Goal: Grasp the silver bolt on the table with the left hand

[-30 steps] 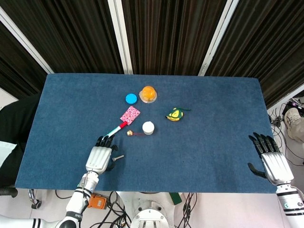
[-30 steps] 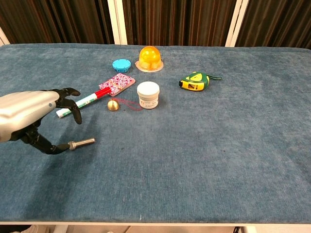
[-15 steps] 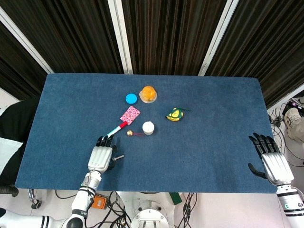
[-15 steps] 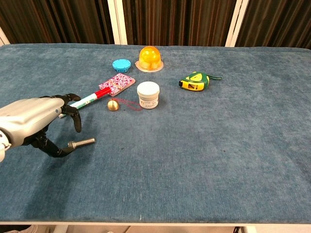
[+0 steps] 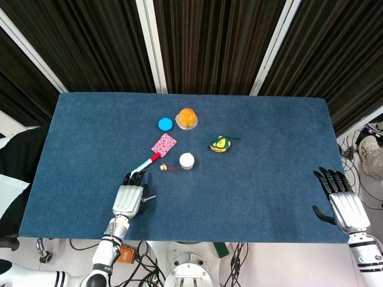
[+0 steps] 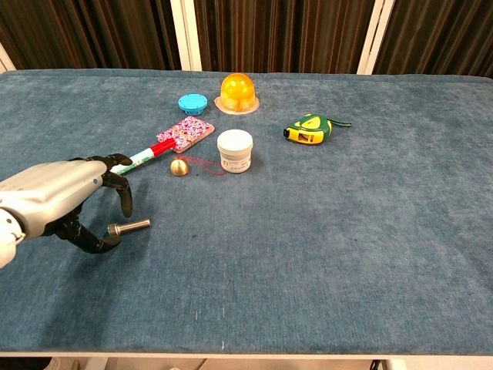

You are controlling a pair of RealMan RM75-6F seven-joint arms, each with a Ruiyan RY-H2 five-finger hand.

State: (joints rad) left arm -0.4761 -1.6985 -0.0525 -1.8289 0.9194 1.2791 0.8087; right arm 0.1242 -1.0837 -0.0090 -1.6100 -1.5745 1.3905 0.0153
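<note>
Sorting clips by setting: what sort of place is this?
Probably a robot lab or test bench: a blue-covered table with unrelated small items, such as a bolt and tape measure, dark slatted panels behind, and loose cables on the floor.

1. Table [image 6: 370,254]: matt blue cloth with a fine, rough nap
2. Silver bolt [image 6: 129,227]: smooth, shiny metal
3. Left hand [image 6: 58,202]: smooth silver-grey shell, black fingers [image 6: 125,202]
4. Orange dome [image 6: 237,89]: glossy, translucent-looking plastic
</note>
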